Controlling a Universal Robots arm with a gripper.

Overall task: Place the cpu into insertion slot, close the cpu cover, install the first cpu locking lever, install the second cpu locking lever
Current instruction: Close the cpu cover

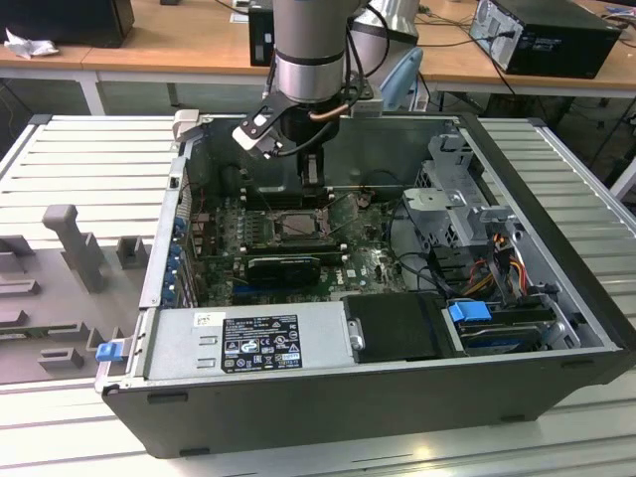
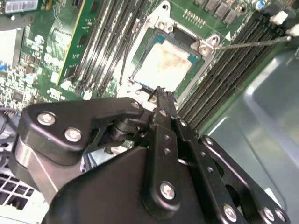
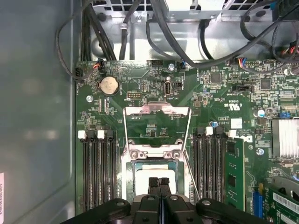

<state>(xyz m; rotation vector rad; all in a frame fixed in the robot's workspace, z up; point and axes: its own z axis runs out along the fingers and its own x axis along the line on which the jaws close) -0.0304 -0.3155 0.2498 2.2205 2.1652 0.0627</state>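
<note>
The computer case (image 1: 298,397) lies on its side with its top open, probably so the arm can reach straight down to the green board (image 3: 140,88). The cover (image 3: 156,110) stands tipped up off the slot (image 3: 127,170), exposing the cpu (image 3: 156,169) seated inside. The pincer (image 3: 159,180) hovers over the cpu's edge, fingers pressed together, holding nothing. The case rests mid-way across a ribbed metal table (image 1: 79,159); wooden desks (image 1: 179,45) stand behind.
</note>
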